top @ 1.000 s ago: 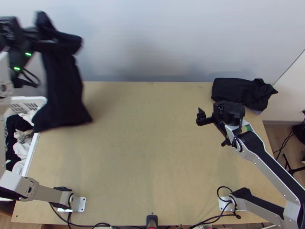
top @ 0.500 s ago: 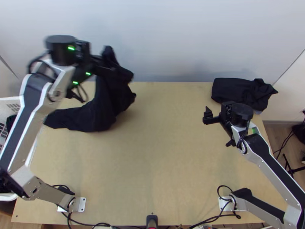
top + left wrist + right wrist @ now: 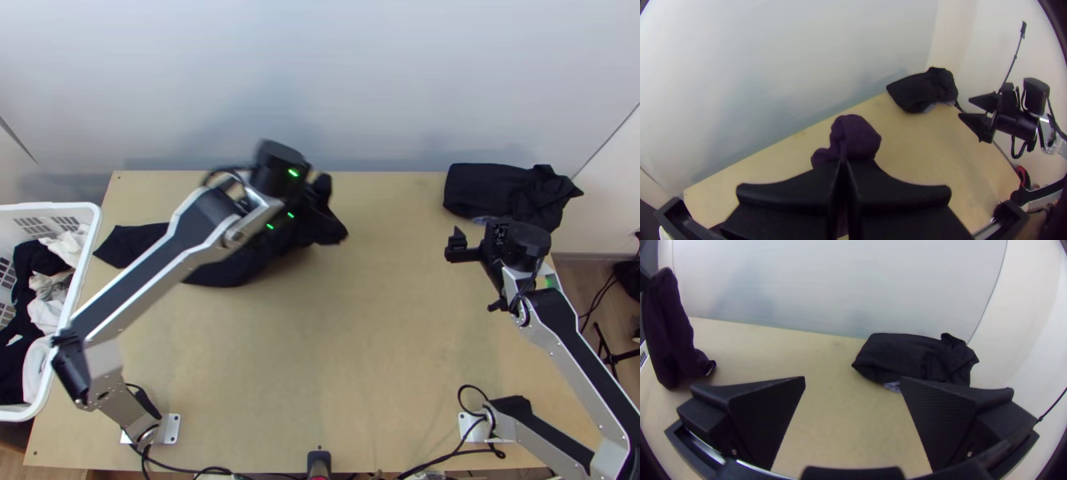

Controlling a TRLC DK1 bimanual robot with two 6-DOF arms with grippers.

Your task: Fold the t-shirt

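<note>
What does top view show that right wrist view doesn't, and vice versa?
Top view: the arms' base plates and the pale clothes in the basket.
Right wrist view: the ridged inner pads of the open right gripper, and a pale edge low on the shirt.
Both: shirt, right gripper, part of the basket, dark garment, table.
</note>
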